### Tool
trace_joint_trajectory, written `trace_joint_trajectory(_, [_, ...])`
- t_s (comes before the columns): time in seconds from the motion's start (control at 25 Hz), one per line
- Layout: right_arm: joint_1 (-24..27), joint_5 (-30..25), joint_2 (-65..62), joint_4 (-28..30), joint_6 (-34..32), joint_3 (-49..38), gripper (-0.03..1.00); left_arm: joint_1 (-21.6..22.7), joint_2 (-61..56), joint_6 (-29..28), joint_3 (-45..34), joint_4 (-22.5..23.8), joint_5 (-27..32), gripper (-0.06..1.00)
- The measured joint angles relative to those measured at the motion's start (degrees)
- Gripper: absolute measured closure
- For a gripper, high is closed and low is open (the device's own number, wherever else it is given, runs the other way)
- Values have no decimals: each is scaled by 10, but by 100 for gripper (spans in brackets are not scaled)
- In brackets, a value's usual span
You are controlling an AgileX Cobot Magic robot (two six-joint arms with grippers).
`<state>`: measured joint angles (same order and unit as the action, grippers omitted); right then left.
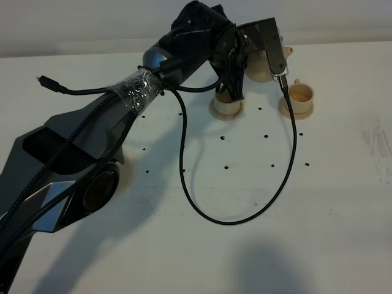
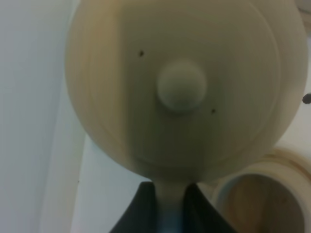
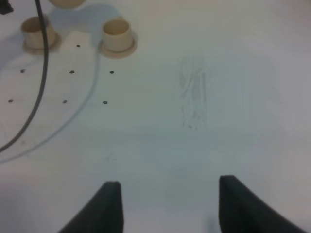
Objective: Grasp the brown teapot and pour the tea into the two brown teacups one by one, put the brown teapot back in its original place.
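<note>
**Two dark fingers [image 2: 143, 208] pinch the teapot [image 2: 121, 73] by its handle [image 2: 170, 211]**

And the left gripper [image 2: 171, 196] is clamped tight. The handle is squeezed between both jaws, and the pot's round body with its lid knob [image 2: 182, 87] sits straight ahead of the fingertips, filling the wrist view. Just off to one side of those jaws, partly under the pot's edge, a teacup rim [image 2: 262, 194] shows (which of the pair, I cannot tell from here).

Up on the high camera, the left arm [image 1: 122, 116] reaches across the white table [image 1: 275, 245], and the spout [image 1: 288, 50] pokes out past the wrist hardware. One teacup [image 1: 228, 105] stands half hidden below the wrist. The other teacup [image 1: 300, 93] stands in plain sight on its saucer [image 1: 297, 111], on the spout side of the jaws. A black cable [image 1: 184, 177] loops over the table.

Over to the right gripper [image 3: 170, 206]: its jaws are part open above the table top. Both cups and the pot are well apart from it, far out ahead of the fingertips.
</note>
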<state>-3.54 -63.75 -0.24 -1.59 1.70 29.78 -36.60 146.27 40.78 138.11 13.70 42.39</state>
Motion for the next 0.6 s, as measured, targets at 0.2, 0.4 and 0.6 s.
trace_joint_trajectory(0.2, [0,0,0,0,0,0,53,0,15,2,0,1,-9,86])
trace_joint_trajectory(0.4, [0,0,0,0,0,0,53,0,20,2,0,3,-17,86])
trace_joint_trajectory(0.6, [0,0,0,0,0,0,53,-1,20,2,0,3,-18,86])
